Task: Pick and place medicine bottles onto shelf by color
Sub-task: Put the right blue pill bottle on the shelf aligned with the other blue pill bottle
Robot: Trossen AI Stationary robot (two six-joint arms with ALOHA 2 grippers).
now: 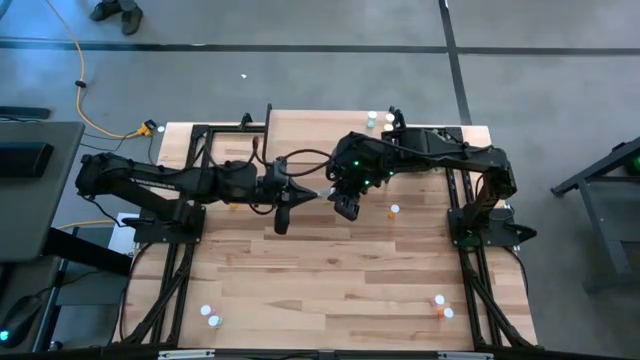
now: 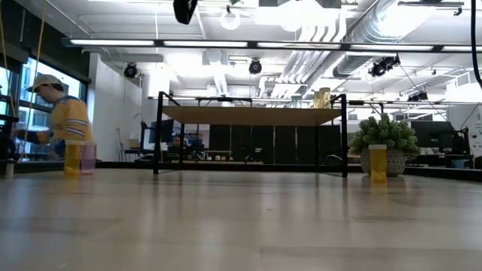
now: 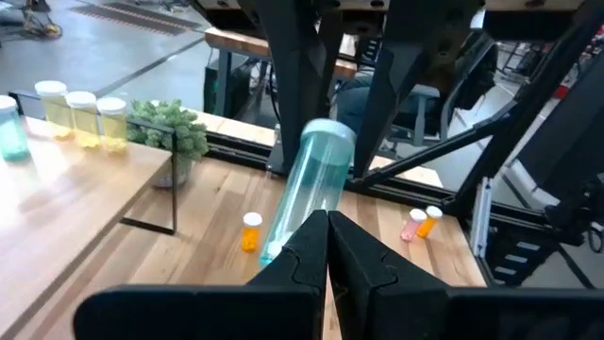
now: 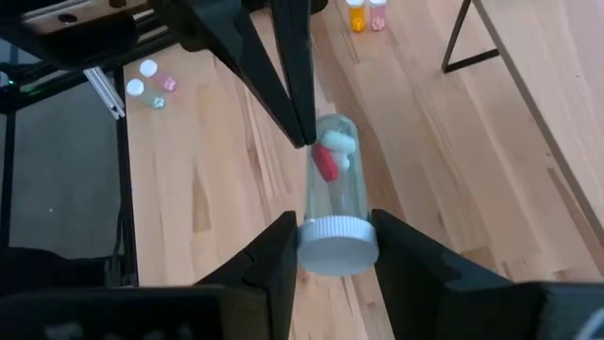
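Right gripper (image 4: 330, 247): jaws clamped on the white cap end of a pale green bottle (image 4: 335, 194), held in the air above mid worktop.
Left gripper (image 3: 327, 247): jaws shut, tips at the bottle's base end.
Bottle: clear plastic, rigid, light, probably slick; loose pills inside will shift. Cap end judged the surest hold.
Shelf (image 1: 330, 125): at the far edge; yellow bottles (image 3: 80, 111) stand on it, a plant beside it.
Worktop (image 1: 330, 290): orange bottle (image 3: 250, 229) and an orange-pink pair (image 3: 420, 223) lie near, others in the corners; none is in the way.
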